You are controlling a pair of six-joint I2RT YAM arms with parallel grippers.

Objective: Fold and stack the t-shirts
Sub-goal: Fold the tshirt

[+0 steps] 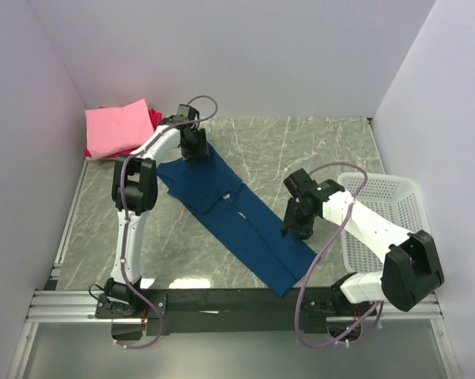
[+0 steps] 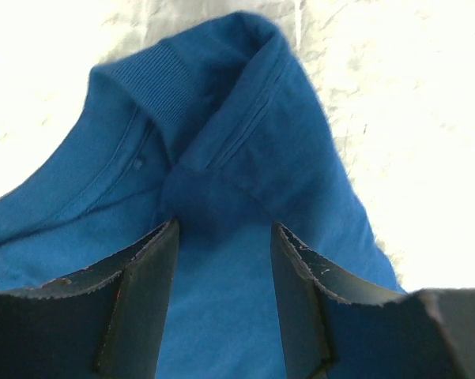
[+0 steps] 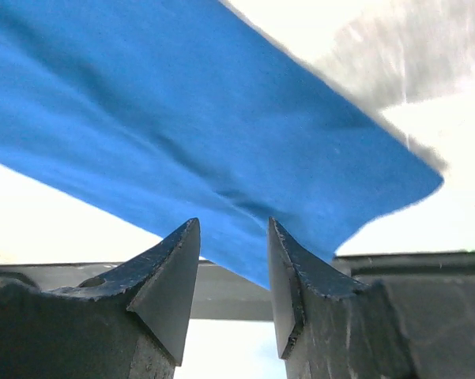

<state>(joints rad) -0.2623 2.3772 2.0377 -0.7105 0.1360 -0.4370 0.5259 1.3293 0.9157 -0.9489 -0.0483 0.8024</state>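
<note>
– Blue shirt (image 1: 237, 217) first: done?
– Halfway. Folded lengthwise into a long strip, laid diagonally across table (image 1: 316, 150); cross folds left, then stacking.
– Basket (image 1: 375, 178)?
– Right side, apart from strip.
– Pile?
– Far left corner, pink shirt (image 1: 117, 130) folded, red one (image 1: 155, 118) peeking underneath.
– Jaws?
– At collar end left gripper (image 2: 224, 227), at hem end right gripper (image 3: 233, 223); both parted over cloth, nothing pinched as far as visible.

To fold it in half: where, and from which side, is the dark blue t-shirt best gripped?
Probably at its two ends, collar and hem, from above: the dark blue t-shirt lies as a long, narrow diagonal strip.
</note>
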